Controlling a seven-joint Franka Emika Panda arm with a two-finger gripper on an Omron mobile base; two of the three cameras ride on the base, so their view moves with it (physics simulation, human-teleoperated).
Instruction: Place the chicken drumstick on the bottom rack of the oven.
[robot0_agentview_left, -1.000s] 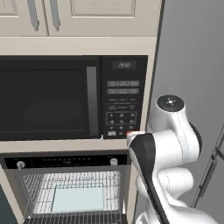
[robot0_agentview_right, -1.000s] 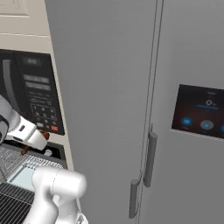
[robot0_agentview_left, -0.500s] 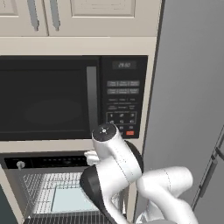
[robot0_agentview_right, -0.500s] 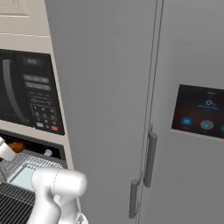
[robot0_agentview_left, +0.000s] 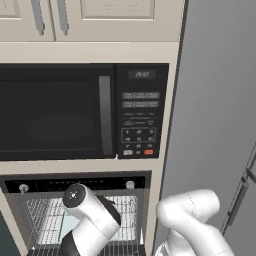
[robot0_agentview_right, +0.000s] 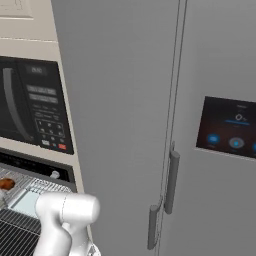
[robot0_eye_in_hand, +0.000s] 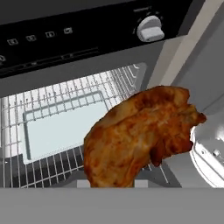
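- The chicken drumstick (robot0_eye_in_hand: 140, 138) takes up the lower middle of the hand view, golden-brown and really close to the camera, plump end at the lower left.
- Can't actually see the claw's tips there, the meat covers them, so I can't tell how far open the claw is or whether it's truly pinching the drumstick.
- In the right base view there's a small brown bit at the far left edge, that's the drumstick (robot0_agentview_right: 6, 184) again, sitting in front of the oven opening, just above the wire shelves.
- The oven (robot0_agentview_left: 80, 182) is in the lower left of the left base view, with a black control strip, a silver knob (robot0_eye_in_hand: 150, 29) and an open cavity.
- Inside, a wire rack (robot0_eye_in_hand: 65, 94) carries a pale rectangular tray (robot0_eye_in_hand: 65, 124). Behind the drumstick in the hand view.
- Which shelf is the bottom rack, can't say from these angles.
- The black microwave (robot0_agentview_left: 82, 112) sits right above the oven, keypad on its right side.
- A grey fridge (robot0_agentview_right: 200, 125) fills the right of both base views, with a dark touch panel (robot0_agentview_right: 229, 127) on its door.
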